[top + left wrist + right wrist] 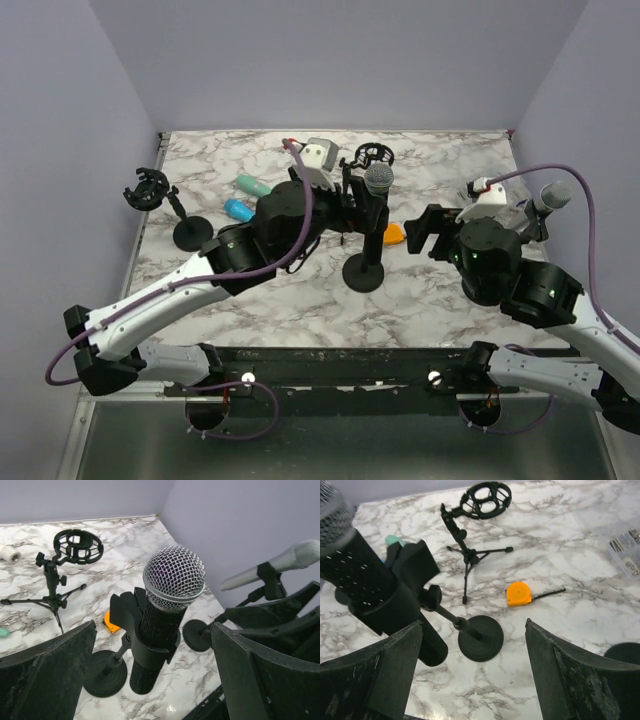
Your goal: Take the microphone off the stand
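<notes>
Marble desk (450, 300); mic (379, 179) clipped in stand (364, 273) at centre; left pincer (348, 208) spread at its nine o'clock; right pincer (425, 232) spread at three o'clock.

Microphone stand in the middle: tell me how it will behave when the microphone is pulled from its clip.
The stand will probably tip or drag: its round base is small, and the microphone sits high above it. The clip wraps the body closely, so it likely grips tight. The stand looks rigid, not floppy.
</notes>
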`<action>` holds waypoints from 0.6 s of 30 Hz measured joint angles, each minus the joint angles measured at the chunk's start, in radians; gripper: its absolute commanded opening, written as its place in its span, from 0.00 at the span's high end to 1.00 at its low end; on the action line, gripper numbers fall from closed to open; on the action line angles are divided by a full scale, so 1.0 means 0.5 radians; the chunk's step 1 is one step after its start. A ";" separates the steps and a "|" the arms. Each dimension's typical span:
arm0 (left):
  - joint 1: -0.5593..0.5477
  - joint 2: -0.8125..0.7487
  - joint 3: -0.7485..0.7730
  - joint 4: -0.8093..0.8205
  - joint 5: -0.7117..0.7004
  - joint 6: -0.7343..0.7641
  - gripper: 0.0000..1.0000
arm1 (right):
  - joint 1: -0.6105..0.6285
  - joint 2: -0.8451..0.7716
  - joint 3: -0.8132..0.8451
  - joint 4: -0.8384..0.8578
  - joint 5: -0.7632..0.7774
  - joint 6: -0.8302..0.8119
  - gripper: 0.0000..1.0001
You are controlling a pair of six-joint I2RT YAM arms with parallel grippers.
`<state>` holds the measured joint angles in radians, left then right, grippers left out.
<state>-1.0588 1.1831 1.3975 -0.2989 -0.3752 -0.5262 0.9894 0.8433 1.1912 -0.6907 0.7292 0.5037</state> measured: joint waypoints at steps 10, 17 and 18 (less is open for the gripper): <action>-0.134 0.274 0.029 0.099 -0.214 0.143 0.09 | -0.045 0.061 -0.210 -0.121 0.056 0.189 0.19; -0.138 0.375 0.119 0.150 -0.315 0.230 0.24 | -0.756 0.213 -0.472 0.076 -0.465 0.136 0.22; -0.138 0.390 0.126 0.154 -0.321 0.237 0.28 | -0.840 0.224 -0.509 0.095 -0.552 0.134 0.22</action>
<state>-1.1278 1.3781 1.4605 -0.2218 -0.5358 -0.4080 0.5694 0.9554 0.9367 -0.6430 0.4534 0.5709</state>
